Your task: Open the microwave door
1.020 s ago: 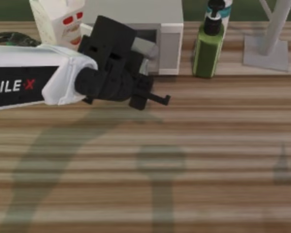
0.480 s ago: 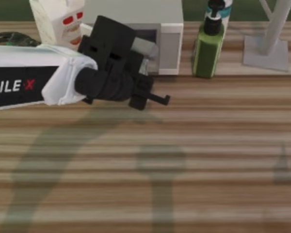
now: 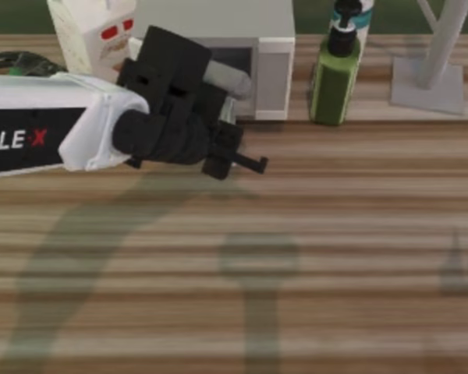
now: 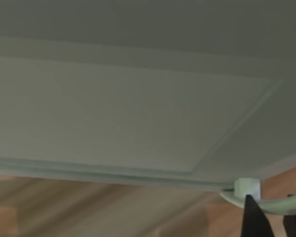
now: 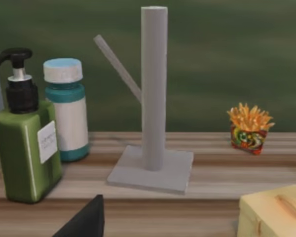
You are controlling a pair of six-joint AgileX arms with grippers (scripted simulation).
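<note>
Light-grey boxy microwave (image 3: 242, 35) sits at the striped wooden counter's (image 3: 335, 234) twelve o'clock edge. My left end effector (image 4: 266, 217) is at its silver-framed door's (image 4: 128, 113) white handle (image 4: 247, 188); grip unclear.

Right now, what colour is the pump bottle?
Green, with a black pump; clearest in the right wrist view.

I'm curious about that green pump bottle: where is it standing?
In the top view, the green pump bottle stands at the table's far edge, just right of the microwave, with a grey stand farther right.
</note>
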